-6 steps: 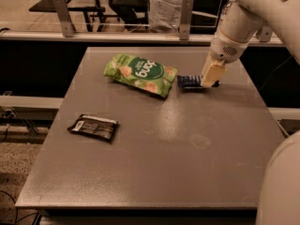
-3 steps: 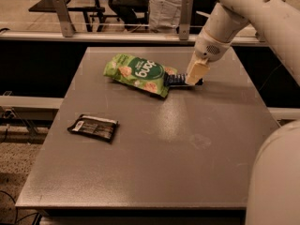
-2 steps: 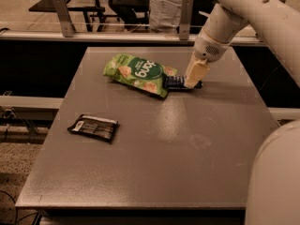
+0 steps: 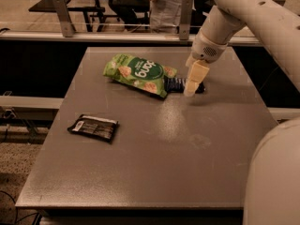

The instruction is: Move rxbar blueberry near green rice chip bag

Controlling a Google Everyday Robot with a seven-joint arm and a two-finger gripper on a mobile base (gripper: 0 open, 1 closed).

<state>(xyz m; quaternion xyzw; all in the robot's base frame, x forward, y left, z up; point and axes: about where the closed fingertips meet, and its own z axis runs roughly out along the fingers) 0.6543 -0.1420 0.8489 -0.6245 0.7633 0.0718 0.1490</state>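
The green rice chip bag (image 4: 138, 74) lies on the far middle of the grey table (image 4: 187, 153). The rxbar blueberry (image 4: 174, 84), a small dark navy bar, lies flat on the table with its left end touching the bag's right corner. My gripper (image 4: 190, 91) comes down from the upper right, over the bar's right half, and hides its middle. The cream fingers (image 4: 196, 74) stand wide open by the bar at table level.
A black wrapper with a white label end (image 4: 93, 127) lies at the table's left front. A rail with metal posts (image 4: 63, 15) runs behind the table, and a person (image 4: 164, 6) stands beyond it. My white arm (image 4: 253, 18) fills the right side.
Over the last two seconds my gripper slid left with the rxbar blueberry until the bar met the green bag. Since about one second ago my gripper has opened and little else has moved.
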